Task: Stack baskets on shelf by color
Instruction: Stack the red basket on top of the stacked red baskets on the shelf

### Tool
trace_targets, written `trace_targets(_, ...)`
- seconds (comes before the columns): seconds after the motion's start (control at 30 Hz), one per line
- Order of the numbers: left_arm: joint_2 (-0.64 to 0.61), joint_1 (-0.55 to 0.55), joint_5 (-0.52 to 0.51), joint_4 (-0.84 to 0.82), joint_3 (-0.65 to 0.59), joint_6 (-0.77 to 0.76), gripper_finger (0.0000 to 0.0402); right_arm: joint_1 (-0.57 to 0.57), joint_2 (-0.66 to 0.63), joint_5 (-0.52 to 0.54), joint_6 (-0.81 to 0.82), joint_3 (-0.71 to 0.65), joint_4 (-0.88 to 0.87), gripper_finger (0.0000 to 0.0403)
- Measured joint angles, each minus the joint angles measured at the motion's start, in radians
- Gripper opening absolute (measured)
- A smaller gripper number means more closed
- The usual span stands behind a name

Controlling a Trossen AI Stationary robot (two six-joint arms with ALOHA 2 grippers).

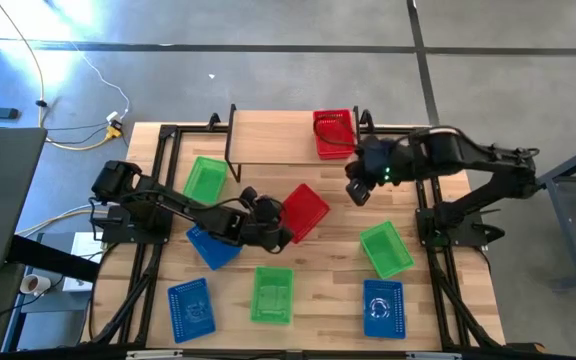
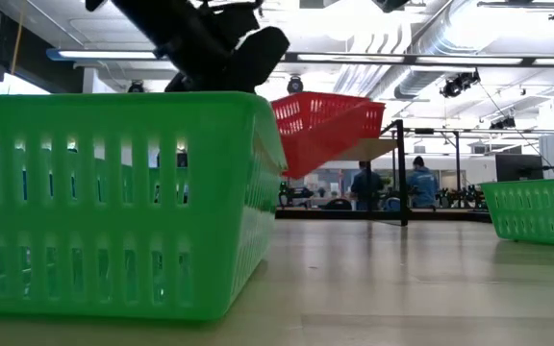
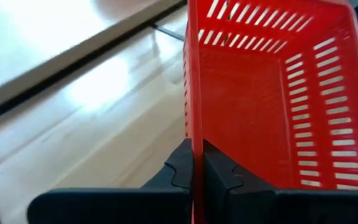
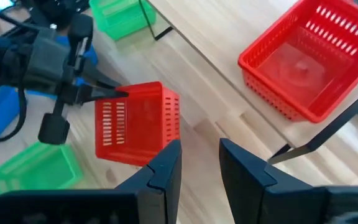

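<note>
Left fingers [image 3: 194, 171] pinch wall of red perforated plastic basket [image 1: 303, 212], tilted off bench [image 1: 318, 290] near wood-top shelf [image 1: 273, 140]. Right fingers [image 4: 199, 163] spread, empty, beside 2nd red basket [image 1: 334, 133] on shelf.

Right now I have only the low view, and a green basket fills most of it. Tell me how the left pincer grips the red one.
Observer: The left pincer is shut on the rim of one wall of the held red basket, with one finger inside and one outside.
Operator: Report what sits on the shelf.
Observer: The shelf carries a second red basket at its right end.
Operator: Place the right arm for me.
Observer: The right pincer hangs open and empty above the table, just in front of that shelved basket.
</note>
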Motion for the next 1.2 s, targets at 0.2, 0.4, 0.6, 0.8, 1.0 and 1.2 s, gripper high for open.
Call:
trace_targets(0.2, -0.028, -0.022, -0.075, 0.024, -0.003, 0.062, 0.0, 0.091, 0.0, 0.096, 0.171, -0.076, 0.062, 0.0096)
trace_targets(0.4, -0.033, -0.037, -0.147, 0.114, -0.002, 0.171, 0.0, 0.178, 0.0, 0.181, 0.362, -0.184, 0.115, 0.0096)
trace_targets(0.6, -0.033, -0.038, -0.167, 0.169, -0.002, 0.273, 0.0, 0.254, -0.001, 0.22, 0.502, -0.284, 0.2, 0.0096)
trace_targets(0.8, -0.033, -0.045, -0.205, 0.18, -0.002, 0.339, 0.0, 0.325, -0.001, 0.281, 0.641, -0.36, 0.232, 0.0096)
trace_targets(1.0, -0.033, -0.06, -0.32, 0.182, -0.002, 0.43, 0.0, 0.371, -0.001, 0.345, 0.744, -0.444, 0.298, 0.0096)
trace_targets(1.2, -0.033, -0.064, -0.38, 0.19, -0.002, 0.496, 0.0, 0.371, -0.001, 0.352, 0.765, -0.516, 0.419, 0.0096)
